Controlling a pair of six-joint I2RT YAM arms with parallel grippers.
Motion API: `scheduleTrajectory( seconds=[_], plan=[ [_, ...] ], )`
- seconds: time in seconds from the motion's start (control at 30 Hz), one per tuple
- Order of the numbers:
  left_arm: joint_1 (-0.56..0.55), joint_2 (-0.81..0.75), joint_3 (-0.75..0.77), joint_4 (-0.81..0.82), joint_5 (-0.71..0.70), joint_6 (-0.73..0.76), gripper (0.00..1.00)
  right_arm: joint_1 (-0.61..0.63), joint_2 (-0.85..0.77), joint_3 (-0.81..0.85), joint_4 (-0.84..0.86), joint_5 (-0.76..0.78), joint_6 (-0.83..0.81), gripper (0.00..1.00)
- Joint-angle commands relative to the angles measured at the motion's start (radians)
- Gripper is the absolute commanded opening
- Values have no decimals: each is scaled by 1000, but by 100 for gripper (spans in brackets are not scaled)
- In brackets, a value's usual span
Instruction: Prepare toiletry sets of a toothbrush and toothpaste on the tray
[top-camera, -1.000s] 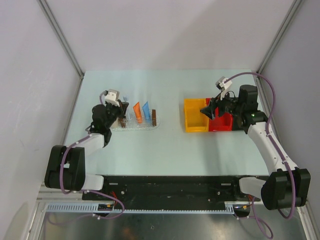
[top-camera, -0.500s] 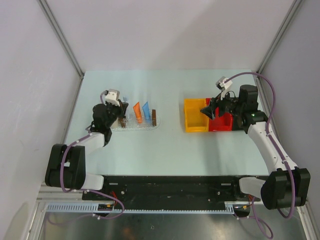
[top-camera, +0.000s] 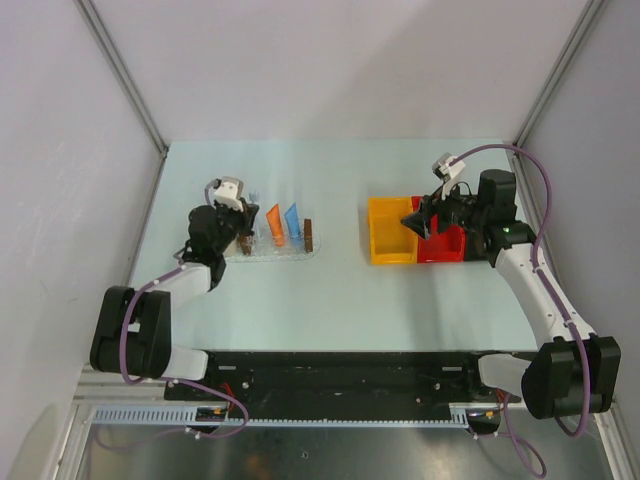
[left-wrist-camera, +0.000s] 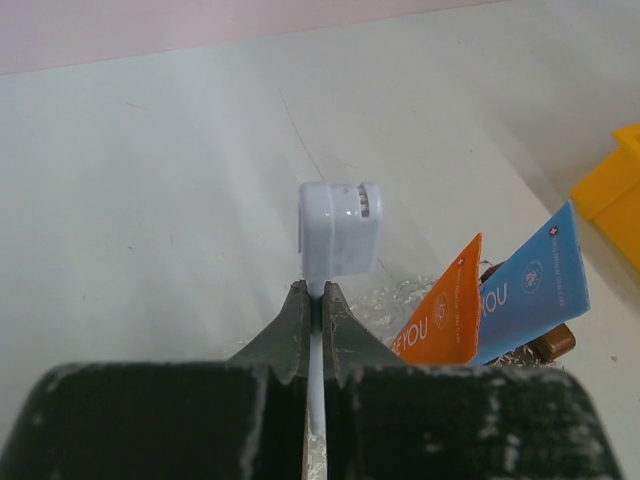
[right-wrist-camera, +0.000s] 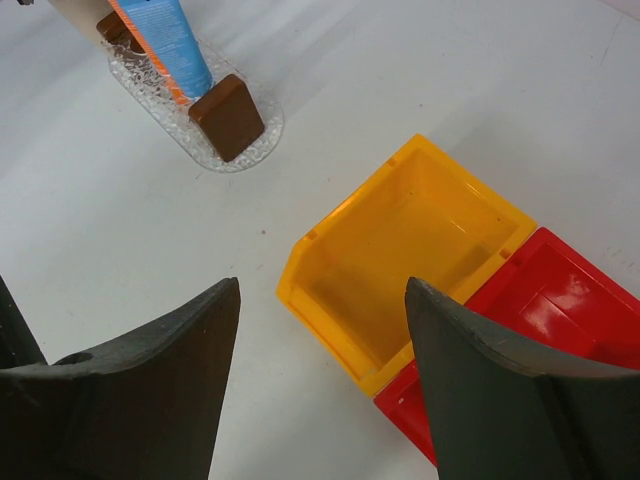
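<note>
**A:** Where's everything at?

**B:** The right gripper (right-wrist-camera: 322, 287) is spread wide and empty over the yellow bin (right-wrist-camera: 330, 250). The tray (top-camera: 283, 255) is far left, with orange and blue toothpaste (left-wrist-camera: 445, 310) leaning on it. The left gripper (left-wrist-camera: 316, 292) is clamped on the toothbrush (left-wrist-camera: 338, 230) at the tray's left end.

**A:** Tricky to handle?

**B:** Probably light, thin, slick plastic. Pinch it mid-handle so it doesn't pivot.

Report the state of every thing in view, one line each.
left gripper, shut on the toothbrush
toothbrush, clamped by its handle, head free
orange toothpaste, resting in the tray
blue toothpaste, in the tray beside the orange one
tray, holding both tubes
yellow bin, empty
red bin, visible part empty
right gripper, open, holding nothing
</note>
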Motion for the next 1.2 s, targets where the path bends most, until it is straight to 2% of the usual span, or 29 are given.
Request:
scheduleTrajectory(
  seconds=[0.0,0.4,0.67,0.97,1.17],
  plan=[
    [-14,8,56,-7,-12,35,0,-8,-9,1,27,-21,0,72],
    [-32,9,73,-48,-41,46,0,-11,-14,1,27,-23,0,72],
    [-46,20,96,-90,-65,81,7,-13,-15,1,27,-24,2,72],
    [-49,36,116,-111,-75,83,9,-16,-15,1,28,-26,3,72],
    [-51,33,119,-121,-72,83,17,-14,-14,1,28,-26,3,72]
  ],
)
